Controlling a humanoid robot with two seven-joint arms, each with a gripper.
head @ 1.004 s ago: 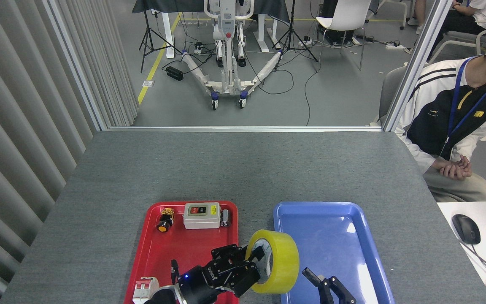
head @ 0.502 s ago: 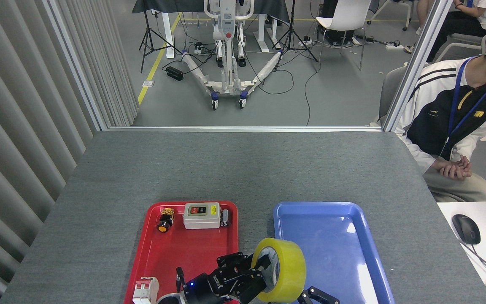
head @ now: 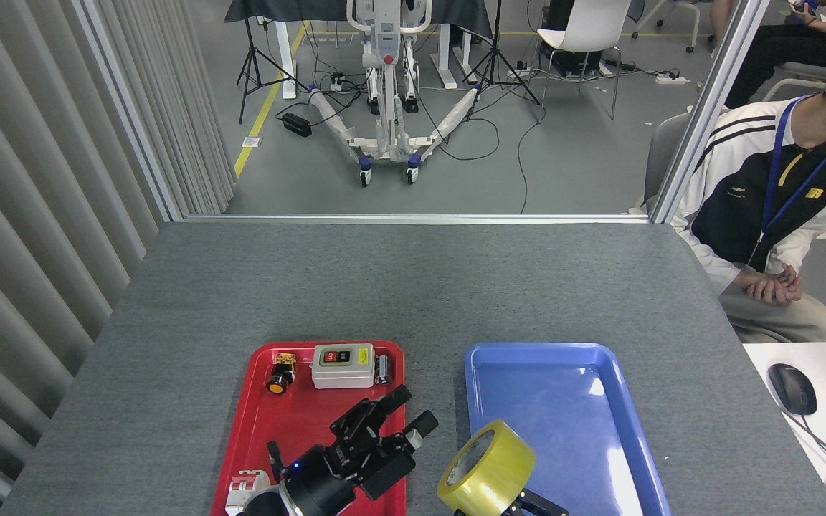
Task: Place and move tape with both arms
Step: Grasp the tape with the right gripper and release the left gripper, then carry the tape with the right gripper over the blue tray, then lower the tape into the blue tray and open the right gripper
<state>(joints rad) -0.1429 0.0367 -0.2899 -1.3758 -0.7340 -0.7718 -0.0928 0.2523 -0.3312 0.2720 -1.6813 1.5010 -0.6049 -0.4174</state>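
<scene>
Beside blue tray (head: pixel 563 358), tilted yellow tape (head: pixel 488 473)

A red tray (head: pixel 262 430) holds a switch box (head: pixel 342 365) and pushbutton (head: pixel 280 375); beside it lies a blue tray (head: pixel 585 430).

Your grey bench (head: pixel 413 287) carries two trays near its six o'clock edge: a red tray (head: pixel 291 423) toward seven, a blue tray (head: pixel 571 401) just beside it toward five.

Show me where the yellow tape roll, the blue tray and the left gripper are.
tape roll (head: pixel 493 469), head view, on its yellow outer band.
blue tray (head: pixel 536 348), head view, on its far rim.
left gripper (head: pixel 409 411), head view, midway between its open fingertips.
</scene>
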